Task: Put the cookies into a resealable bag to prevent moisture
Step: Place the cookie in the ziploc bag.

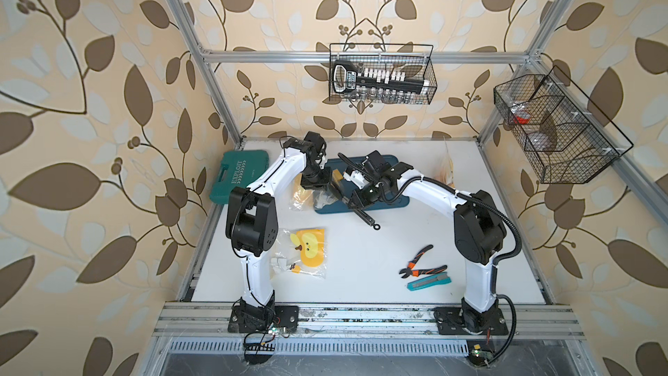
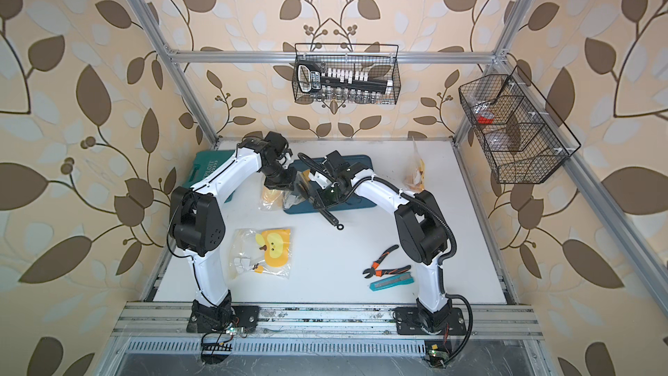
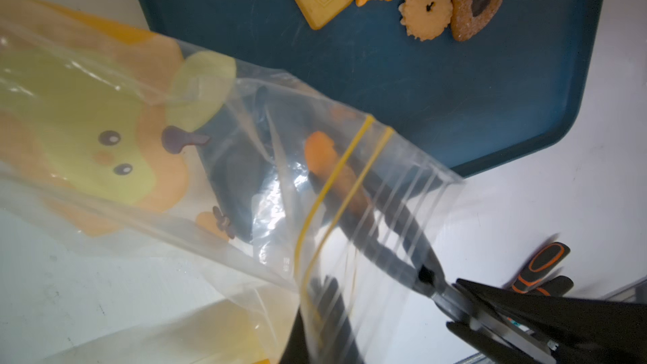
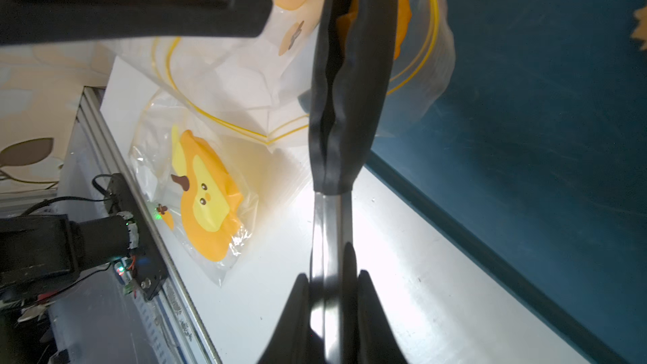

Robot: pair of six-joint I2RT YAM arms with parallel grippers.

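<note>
One orange cookie (image 3: 320,150) sits pinched in the tips of the tongs (image 4: 357,117), inside the bag (image 3: 245,155) past its yellow zip. The other cookies (image 3: 425,12) in view lie on the blue tray (image 3: 385,82), touching or just beside one another. My left hand (image 3: 315,313) is clamped on the bag's rim at the tray's edge, above the bench (image 3: 560,204); my right hand (image 4: 331,274) is clamped on the tongs' steel handle.

Your left arm (image 1: 285,168) and right arm (image 1: 430,182) rise from the near edge and arch inward, wrists almost meeting. Your left hand (image 3: 315,323) is pinched tight on a bag (image 3: 350,187) at its rim. Your right hand (image 4: 332,309) is clamped on tongs (image 4: 329,225).
</note>
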